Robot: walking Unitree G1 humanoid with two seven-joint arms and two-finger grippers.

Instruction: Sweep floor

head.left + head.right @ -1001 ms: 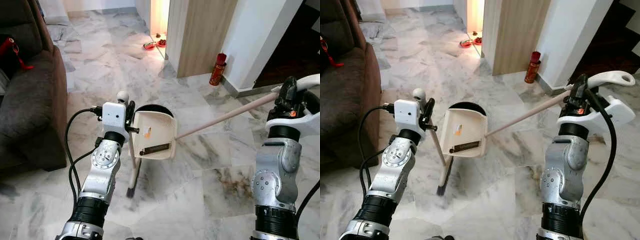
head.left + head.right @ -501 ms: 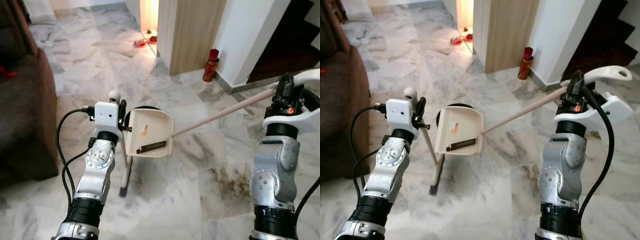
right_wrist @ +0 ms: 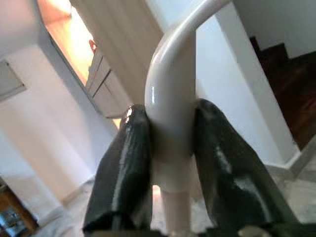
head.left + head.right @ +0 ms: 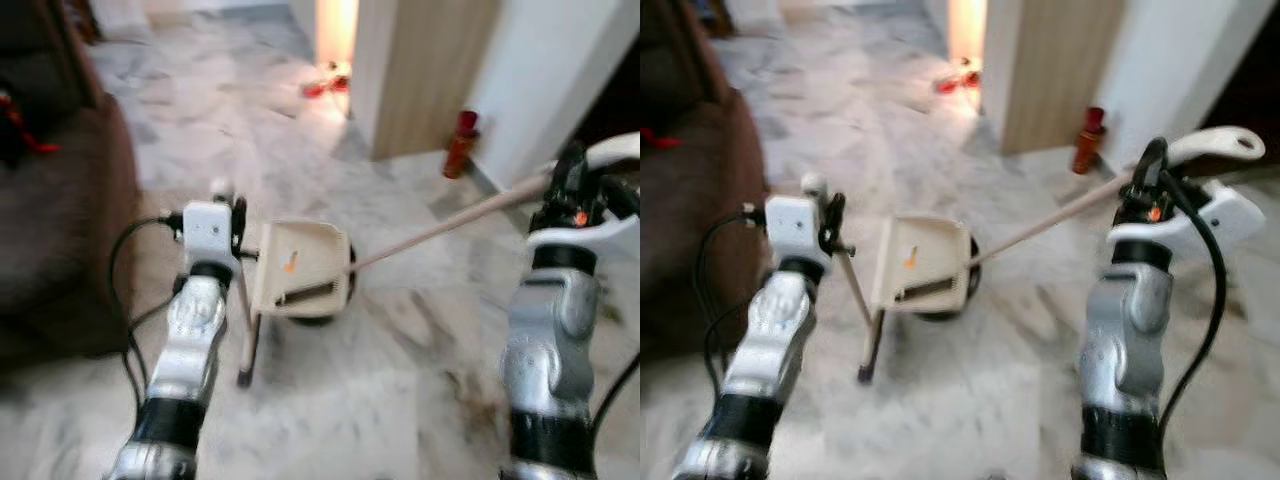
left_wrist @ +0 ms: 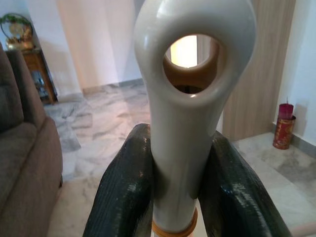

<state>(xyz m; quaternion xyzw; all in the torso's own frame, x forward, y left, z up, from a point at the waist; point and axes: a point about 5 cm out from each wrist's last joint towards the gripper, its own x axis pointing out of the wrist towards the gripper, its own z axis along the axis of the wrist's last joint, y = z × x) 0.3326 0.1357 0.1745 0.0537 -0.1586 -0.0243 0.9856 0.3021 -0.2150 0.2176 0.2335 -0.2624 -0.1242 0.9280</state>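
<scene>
My left gripper [image 4: 232, 214] is shut on the cream, loop-ended handle [image 5: 190, 98] of a short broom. Its stick runs down to a dark brush end [image 4: 243, 378] on the marble floor. My right gripper [image 4: 570, 186] is shut on the curved cream grip [image 3: 170, 94] of a long pale pole [image 4: 440, 228]. That pole slants down to a cream dustpan [image 4: 298, 268], which is held roughly level just right of the broom stick, with a dark round shape behind its base. The head views are blurred.
A brown sofa [image 4: 60, 220] stands close on the left. A red bottle [image 4: 460, 145] stands at the foot of a white wall, beside a wooden panel [image 4: 425, 70]. Red bowls [image 4: 325, 85] lie in the lit doorway. Marble floor [image 4: 330, 410] stretches ahead.
The head view has swung and blurred, so the camera moved. Both grippers keep their hold, and the broom and dustpan stay in the same relation to each other.
</scene>
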